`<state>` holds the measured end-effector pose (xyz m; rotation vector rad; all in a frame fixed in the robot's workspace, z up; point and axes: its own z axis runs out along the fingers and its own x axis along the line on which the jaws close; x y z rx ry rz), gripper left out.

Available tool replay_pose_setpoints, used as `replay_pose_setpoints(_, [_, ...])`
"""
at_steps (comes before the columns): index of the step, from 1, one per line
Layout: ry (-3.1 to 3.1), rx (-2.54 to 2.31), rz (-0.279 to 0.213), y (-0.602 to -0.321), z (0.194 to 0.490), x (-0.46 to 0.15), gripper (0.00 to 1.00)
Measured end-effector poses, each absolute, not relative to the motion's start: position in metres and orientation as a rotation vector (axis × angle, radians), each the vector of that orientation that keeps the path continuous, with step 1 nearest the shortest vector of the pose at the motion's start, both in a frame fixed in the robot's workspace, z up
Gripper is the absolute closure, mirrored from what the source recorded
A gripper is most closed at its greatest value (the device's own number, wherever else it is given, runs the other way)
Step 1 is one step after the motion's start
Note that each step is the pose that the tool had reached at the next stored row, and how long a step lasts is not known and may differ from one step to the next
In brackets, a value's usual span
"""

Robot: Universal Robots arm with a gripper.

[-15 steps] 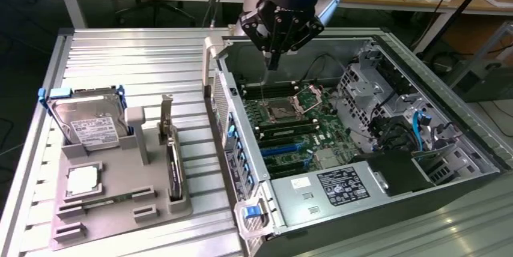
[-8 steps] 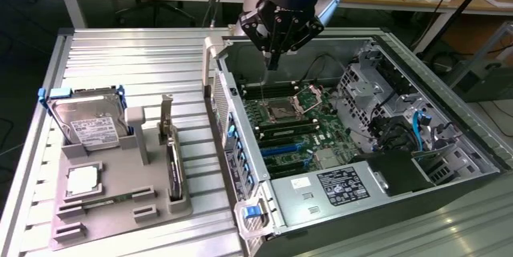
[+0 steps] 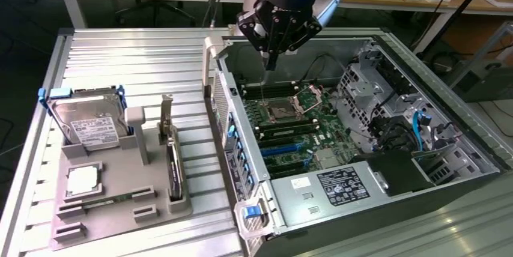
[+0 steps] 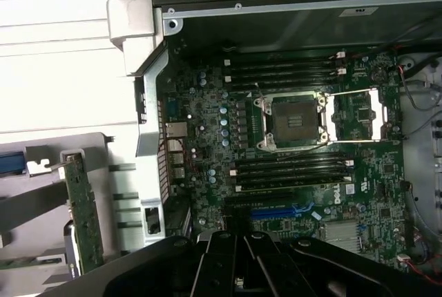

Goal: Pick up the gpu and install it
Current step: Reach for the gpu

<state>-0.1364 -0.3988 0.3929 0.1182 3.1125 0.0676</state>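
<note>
Nearest in the exterior view is the open computer case (image 3: pixel 385 224). My gripper (image 3: pixel 272 63) hangs over its motherboard (image 3: pixel 285 122), pinched shut and empty. The gpu (image 3: pixel 173 167) stands on edge in the grey tray (image 3: pixel 120 209), at seven o'clock from it. In the wrist view my closed gripper (image 4: pixel 238 245) is above the board, with the gpu (image 4: pixel 84 211) outside the case.

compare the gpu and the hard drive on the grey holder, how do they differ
The gpu is a thin card standing on its edge; the hard drive is a boxy silver block, tilted with its white label facing up. The gpu carries a metal end bracket; the hard drive sits in a blue frame. Both rest in the grey holder.
</note>
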Motion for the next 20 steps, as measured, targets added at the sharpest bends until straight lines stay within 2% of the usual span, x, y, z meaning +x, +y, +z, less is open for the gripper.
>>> replay_pose_setpoints(20, [3.113, 0.116, 0.068, -0.399, 0.393, -0.152, 0.89])
